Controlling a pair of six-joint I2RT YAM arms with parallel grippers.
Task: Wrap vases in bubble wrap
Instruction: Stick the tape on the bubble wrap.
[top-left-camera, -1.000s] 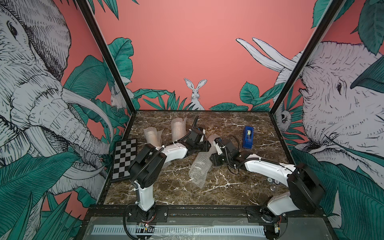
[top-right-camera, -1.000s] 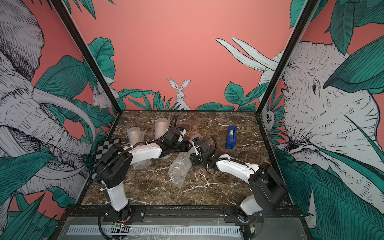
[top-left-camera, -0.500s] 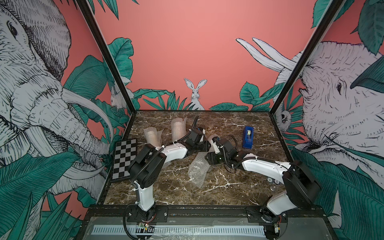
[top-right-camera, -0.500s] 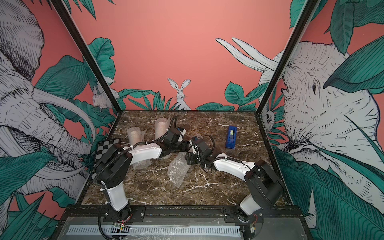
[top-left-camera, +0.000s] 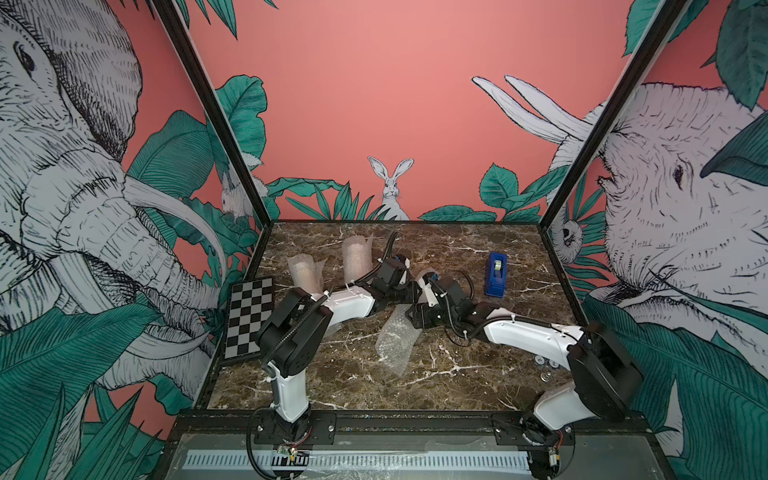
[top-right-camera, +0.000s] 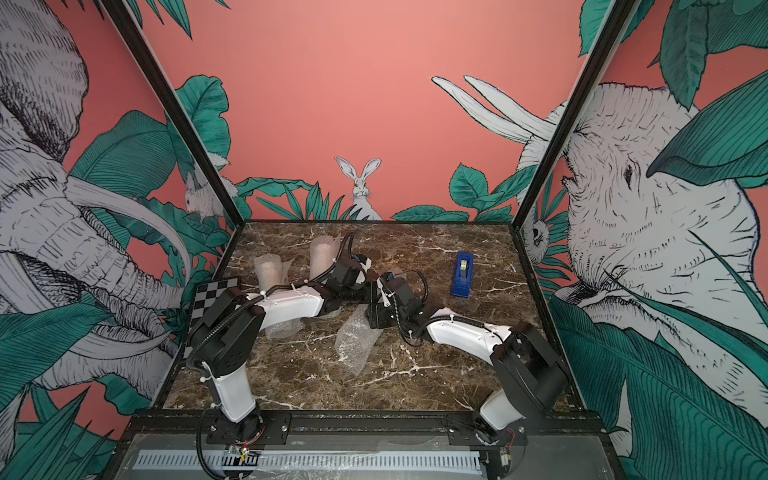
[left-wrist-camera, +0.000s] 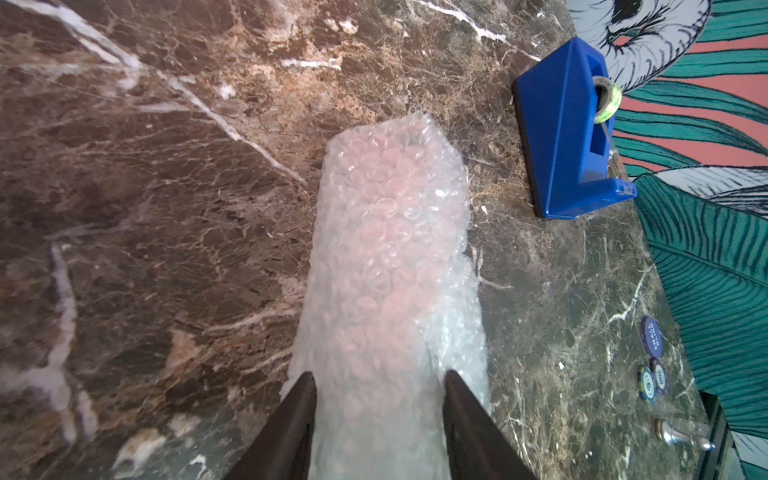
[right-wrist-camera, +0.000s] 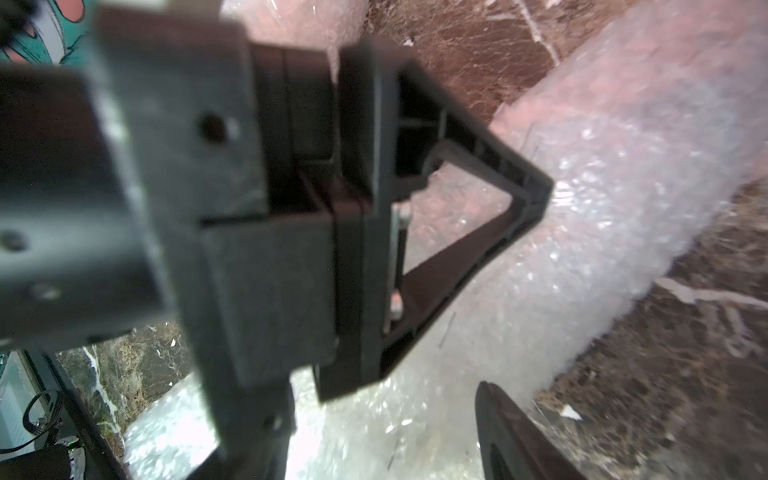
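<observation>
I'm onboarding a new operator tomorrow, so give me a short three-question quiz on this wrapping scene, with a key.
1. True or false: the left gripper is shut on a bubble-wrapped vase.
2. On the table, the blue tape dispenser stands: A) at the left edge, B) in the right half, C) at the front edge.
3. What lies at the table's middle?
Key: 1 true; 2 B; 3 a bubble-wrapped vase.
</observation>
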